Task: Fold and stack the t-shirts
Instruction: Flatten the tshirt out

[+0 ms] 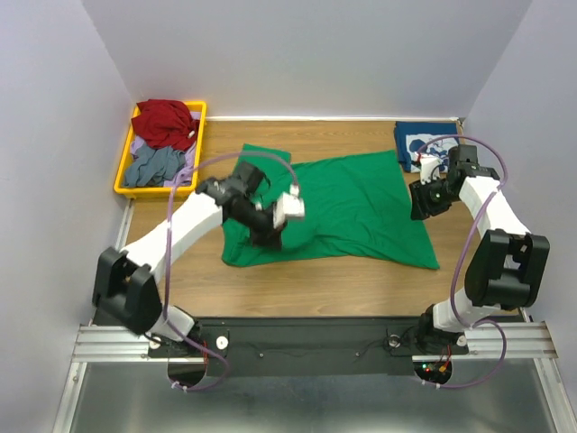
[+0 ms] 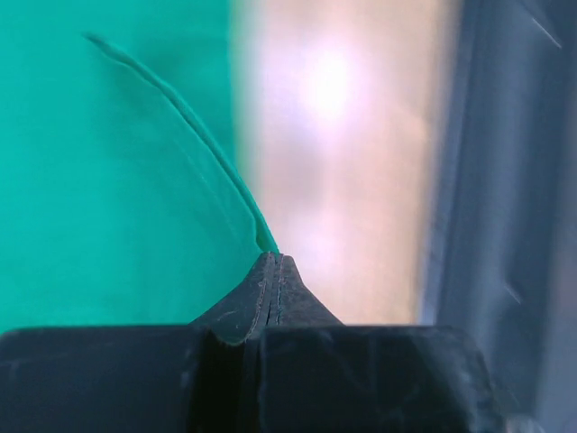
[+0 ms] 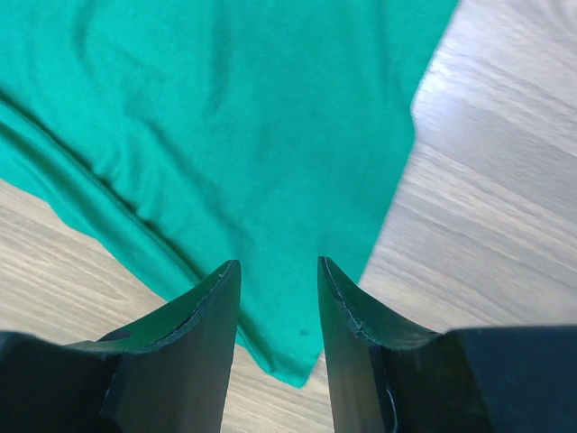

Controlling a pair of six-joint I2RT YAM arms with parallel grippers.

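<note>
The bright green t-shirt (image 1: pixel 356 203) lies spread out across the middle of the table. My left gripper (image 1: pixel 268 236) is at its near left part with the jaws pressed together; in the left wrist view (image 2: pixel 273 262) a hem of the green cloth (image 2: pixel 108 180) runs into the tips. My right gripper (image 1: pixel 418 207) is open over the shirt's right edge; in the right wrist view (image 3: pixel 278 271) a corner of green cloth (image 3: pixel 270 162) lies between the fingers, not gripped. The navy t-shirt with white print (image 1: pixel 419 142) lies folded at the back right.
A yellow bin (image 1: pixel 124 171) at the back left holds red and grey clothes. Bare wooden table (image 1: pixel 315 289) runs along the near side of the shirt. White walls close in the left, back and right.
</note>
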